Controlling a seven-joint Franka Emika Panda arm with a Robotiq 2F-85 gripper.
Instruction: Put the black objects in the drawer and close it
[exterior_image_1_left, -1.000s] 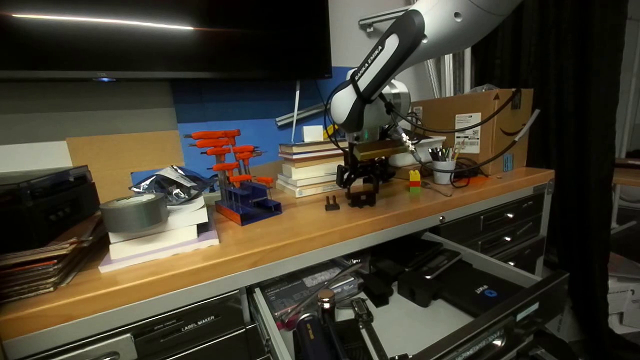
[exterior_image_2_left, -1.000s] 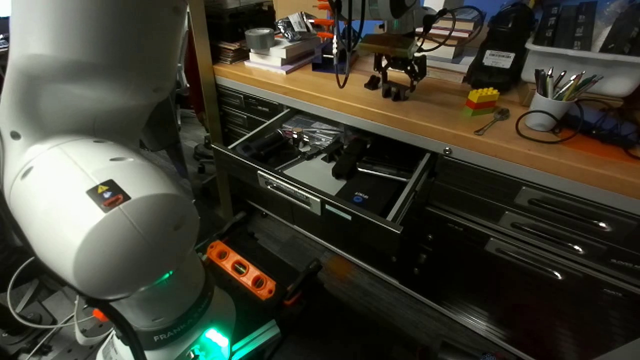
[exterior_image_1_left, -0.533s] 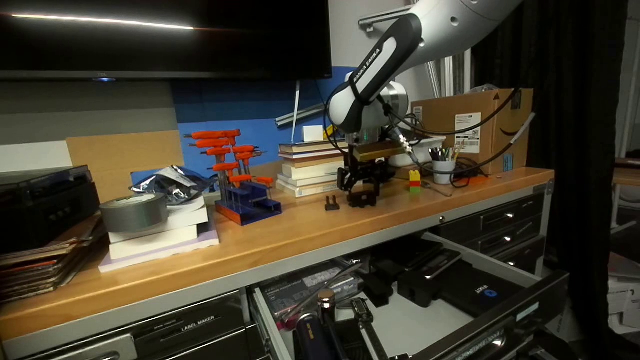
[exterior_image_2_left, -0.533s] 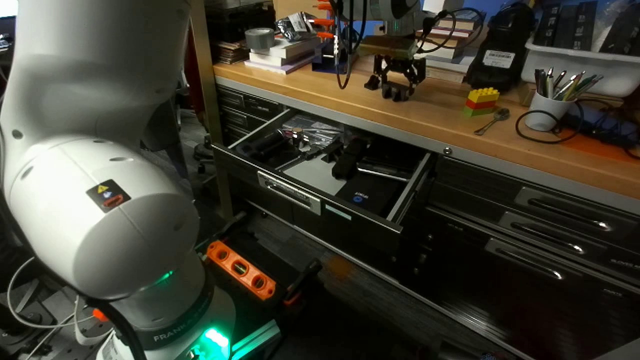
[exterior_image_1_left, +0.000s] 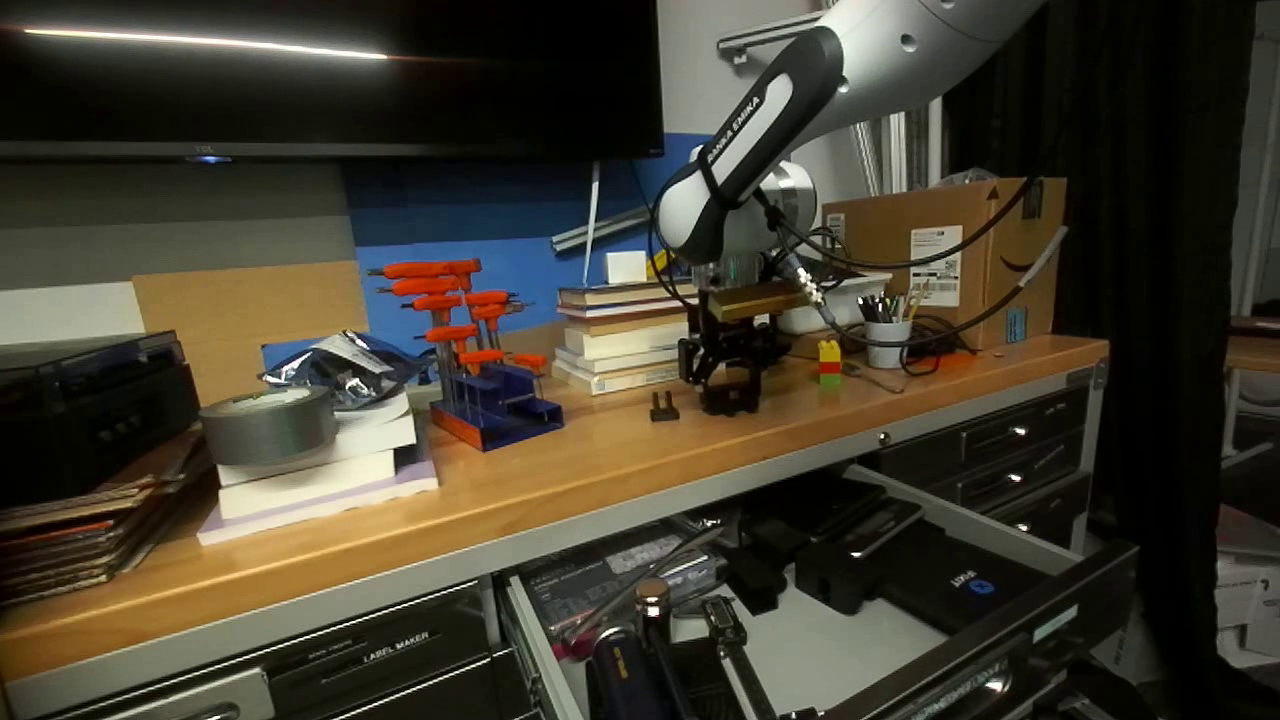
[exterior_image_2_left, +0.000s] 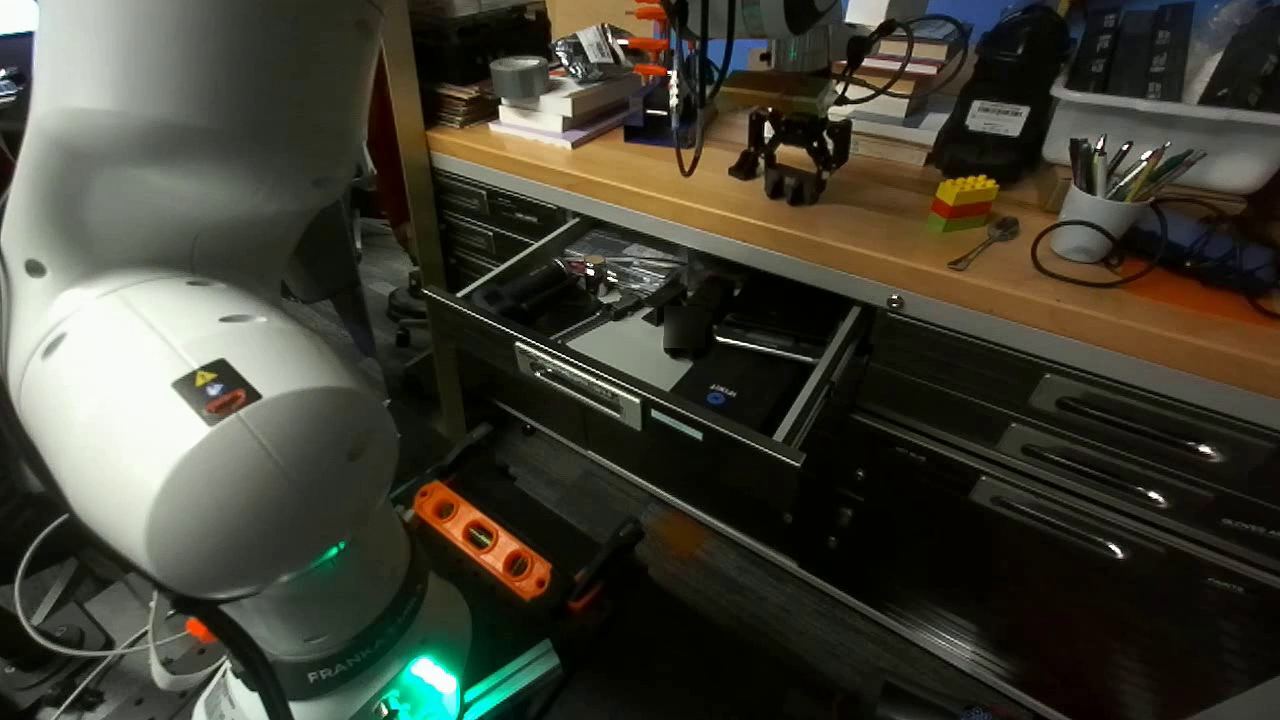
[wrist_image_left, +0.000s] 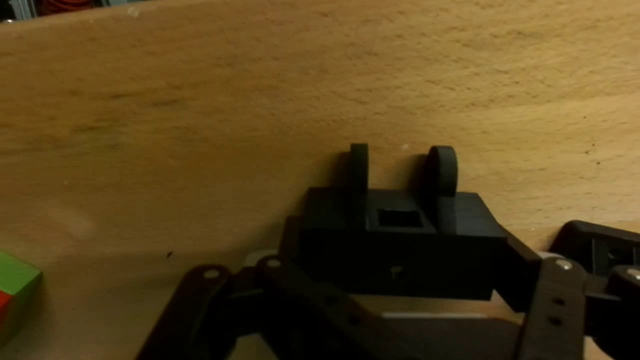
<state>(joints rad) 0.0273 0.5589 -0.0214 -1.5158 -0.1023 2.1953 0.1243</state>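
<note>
Black block (wrist_image_left: 395, 250): between the jaws, low at the wooden bench (exterior_image_1_left: 590, 450); in the wrist view two prongs stick out from it, with a small square hole between them. Whether its underside touches the wood, I cannot tell.
Jaws: drawn in on the block, one against each end, pinching it.
Gripper (exterior_image_2_left: 795, 183): points down at the bench top from the end of the white arm (exterior_image_1_left: 905, 75).
Small black piece (exterior_image_1_left: 664, 412): stands on the bench just beside the gripper, apart from it, its two prongs pointing up; at the right edge of the wrist view only part of it shows.
Drawer (exterior_image_2_left: 630, 350): pulled out below the bench edge in both exterior views, its pale floor partly showing.
Drawer contents: a black box (exterior_image_1_left: 930, 590) with a blue mark lies toward one end, a long narrow tool (exterior_image_1_left: 725, 622) toward the other; several dark items are hard to tell apart.
Toy bricks (exterior_image_2_left: 963, 205): a yellow, red and green stack on the bench.
Spoon (exterior_image_2_left: 985, 245): flat on the bench, just beside the bricks.
White cup (exterior_image_2_left: 1105, 212): upright near the spoon, with pens (exterior_image_2_left: 1100, 175) standing in it.
Books (exterior_image_1_left: 625, 345): stacked flat behind the gripper.
Rack (exterior_image_1_left: 500, 425): blue, holding red-handled tools (exterior_image_1_left: 435, 287).
Tape roll (exterior_image_1_left: 268, 432): rests on a lower book pile (exterior_image_1_left: 310, 492).
</note>
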